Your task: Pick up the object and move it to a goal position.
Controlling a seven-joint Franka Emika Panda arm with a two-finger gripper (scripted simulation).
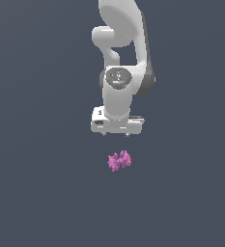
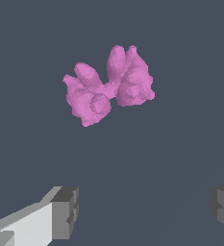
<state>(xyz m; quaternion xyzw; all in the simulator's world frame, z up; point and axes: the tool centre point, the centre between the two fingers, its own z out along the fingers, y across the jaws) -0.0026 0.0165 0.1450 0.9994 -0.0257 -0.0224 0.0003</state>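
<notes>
Object (image 1: pixel 119 161) lay on floor, just below and in front of gripper (image 1: pixel 116 134), untouched. Fingers (image 2: pixel 65 211) spread wide, holding nothing. Risk: object sat off gripper centre; straight descent could miss or clip lumpy lobes, knocking it aside.

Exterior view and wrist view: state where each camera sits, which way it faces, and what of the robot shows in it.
Exterior view: off the arm, looking at the white arm with its gripper above the magenta-pink object; its exact position cannot be told.
Wrist view: on the wrist, looking past the fingertips at the object on the dark surface; only the two spread fingers show.
Shared: the object, the gripper and the surface.
</notes>
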